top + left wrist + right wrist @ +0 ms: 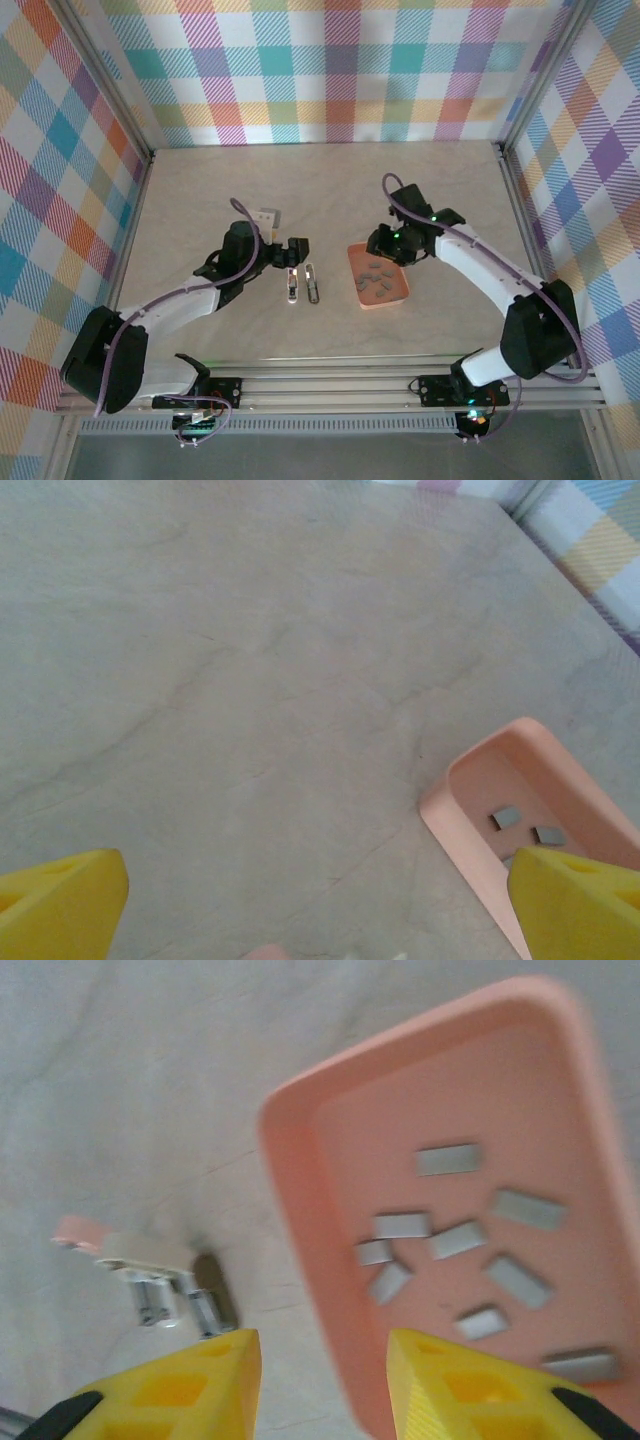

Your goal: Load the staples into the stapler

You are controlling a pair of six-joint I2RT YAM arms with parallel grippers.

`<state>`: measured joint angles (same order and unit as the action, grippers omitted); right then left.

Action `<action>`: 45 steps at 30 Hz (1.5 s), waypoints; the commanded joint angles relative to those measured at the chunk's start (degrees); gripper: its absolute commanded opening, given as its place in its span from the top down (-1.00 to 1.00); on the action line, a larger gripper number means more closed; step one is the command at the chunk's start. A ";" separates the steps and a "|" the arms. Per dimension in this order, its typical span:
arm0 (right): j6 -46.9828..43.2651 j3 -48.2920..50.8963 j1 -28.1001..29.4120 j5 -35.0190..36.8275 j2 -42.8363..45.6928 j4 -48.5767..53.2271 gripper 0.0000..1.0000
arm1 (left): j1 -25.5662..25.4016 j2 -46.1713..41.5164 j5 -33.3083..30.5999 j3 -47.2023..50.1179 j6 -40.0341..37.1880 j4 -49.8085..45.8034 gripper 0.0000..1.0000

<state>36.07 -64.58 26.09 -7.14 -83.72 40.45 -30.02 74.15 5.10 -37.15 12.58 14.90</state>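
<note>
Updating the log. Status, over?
Left gripper open, empty, by the stapler. Right gripper open, empty, over tray edge. Staples loose in tray. White-and-pink stapler alongside; nothing blocking.

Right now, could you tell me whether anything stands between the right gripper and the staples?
Nothing visible does. The staples lie uncovered in the open tray, and the right gripper hangs above the tray's rim, jaws apart and empty, with only air between.
</note>
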 commanded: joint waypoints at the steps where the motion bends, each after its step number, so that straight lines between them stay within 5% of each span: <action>1: -16.80 -3.67 -1.38 -1.39 -3.43 7.38 0.21 | -1.09 1.55 -1.85 -3.31 1.37 -5.83 -0.94; 6: -44.38 -8.59 -2.13 -0.07 -7.29 6.97 0.16 | -1.09 3.16 -1.87 -6.23 2.40 -8.94 -0.94; 11: -74.05 -6.05 -3.44 -6.13 -7.26 1.93 0.09 | -1.09 5.24 2.52 -9.02 -0.23 -12.04 -0.94; 15: -89.41 -5.15 -3.93 -9.38 -9.01 1.52 0.08 | -1.09 6.49 6.23 -10.03 -0.94 -13.35 -0.93; 27: -96.53 -10.90 -4.81 -6.42 -22.69 5.70 0.10 | -0.93 5.46 4.68 -10.57 2.38 -16.91 -0.94; 45: -99.30 -15.99 -4.95 -8.02 -31.16 5.03 0.16 | -0.57 3.51 0.87 -9.28 4.87 -18.49 -0.96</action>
<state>-61.21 -78.76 21.32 -12.29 -113.60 44.66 -30.94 78.67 6.79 -46.33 16.95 -2.07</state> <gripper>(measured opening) 0.423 0.979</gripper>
